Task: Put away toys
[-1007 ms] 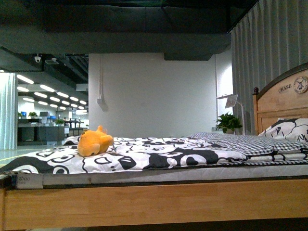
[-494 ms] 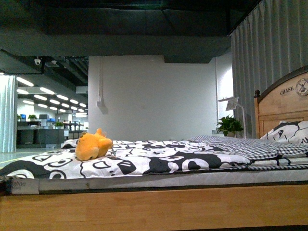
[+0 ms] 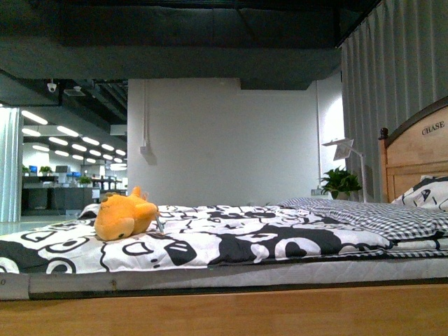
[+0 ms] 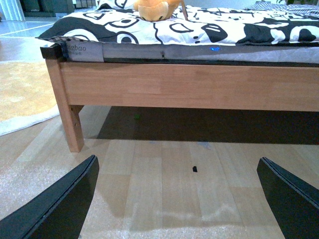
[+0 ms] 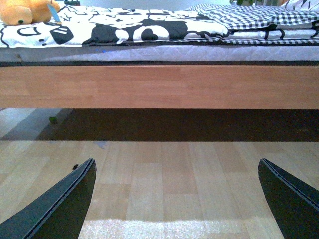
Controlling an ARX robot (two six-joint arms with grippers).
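Plush toy (image 3: 124,217): orange-yellow, lying on the black-and-white patterned quilt (image 3: 231,241) toward the foot end of the bed, untouched by either arm. It is also visible at the edge of the left wrist view (image 4: 155,8) and the right wrist view (image 5: 25,11), with a thin tag sticking out beside it.

Compared with half a second ago, the front view sits lower and nearer the bed. The toy appears larger and further left, less of the wooden side rail (image 3: 280,311) shows, and the headboard (image 3: 416,157) has slid toward the right edge so that its round clock emblem is out of frame. The toy's place on the quilt is unchanged.

Left gripper (image 4: 178,160): jaws spread wide, nothing between them, low over the wooden floor (image 4: 164,174) facing the side rail near the bed leg (image 4: 72,124).

Right gripper (image 5: 176,160): jaws likewise spread wide and empty, low over the floor facing the rail further along.

Neither arm shows in the front view.
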